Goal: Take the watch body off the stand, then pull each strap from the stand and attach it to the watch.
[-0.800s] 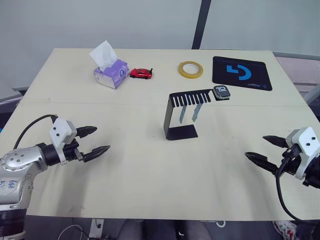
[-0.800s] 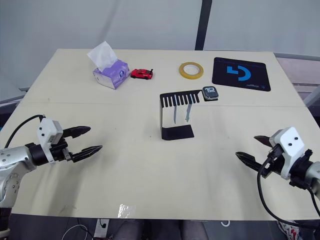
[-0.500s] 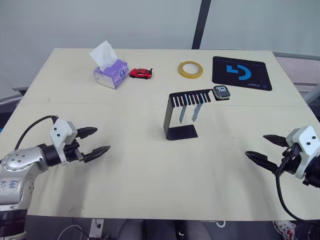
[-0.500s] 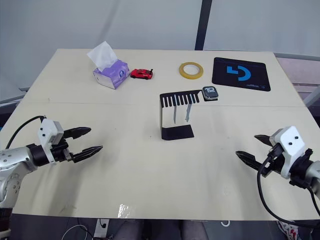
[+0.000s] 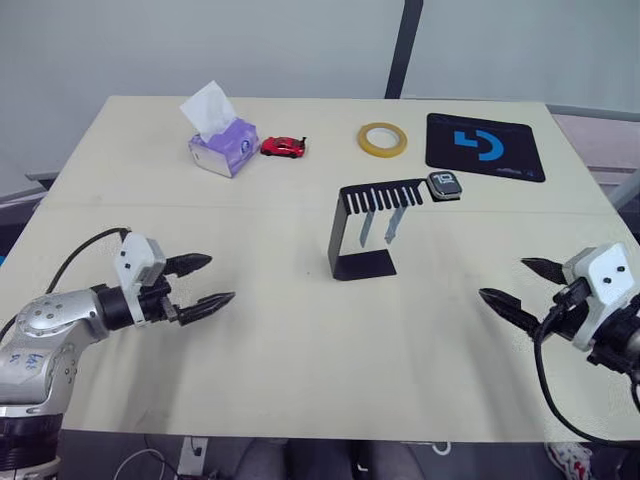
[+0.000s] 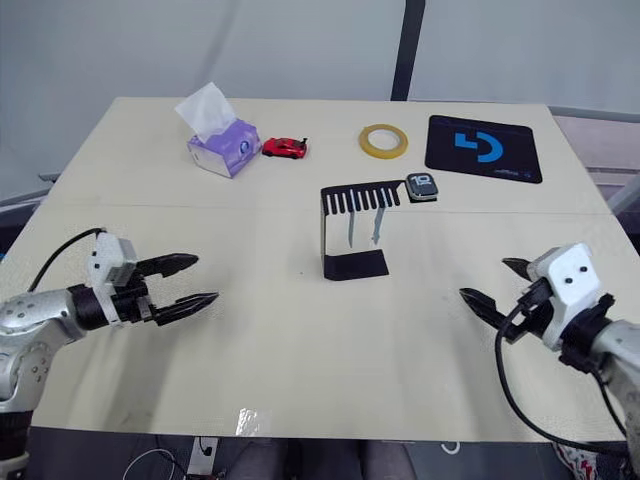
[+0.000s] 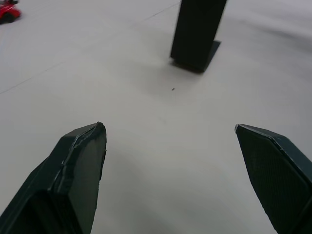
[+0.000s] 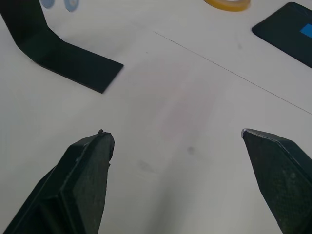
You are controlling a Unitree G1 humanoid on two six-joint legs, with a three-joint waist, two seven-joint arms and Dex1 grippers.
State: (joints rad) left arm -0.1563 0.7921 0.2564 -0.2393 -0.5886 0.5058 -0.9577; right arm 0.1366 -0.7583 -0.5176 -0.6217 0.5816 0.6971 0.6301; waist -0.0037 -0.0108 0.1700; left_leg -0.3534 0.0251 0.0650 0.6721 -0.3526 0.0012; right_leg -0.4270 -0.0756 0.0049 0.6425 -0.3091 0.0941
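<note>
Watch body [image 5: 445, 185] sits in stand [image 5: 362, 228] ring, both straps [image 5: 379, 225] hanging from comb. Left gripper [image 5: 210, 282] and right gripper [image 5: 518, 288] hover apart, jaws wide, empty.

We see the stand [image 6: 347, 232] upright near the middle of the table [image 6: 300, 340], the watch body [image 6: 421, 187] seated at the end of its top arm and the two straps [image 6: 362, 226] hanging from its comb. Our left gripper [image 6: 195, 281] and right gripper [image 6: 494, 286] hover low over the table's near corners, fingers spread, both well apart from the stand.
</note>
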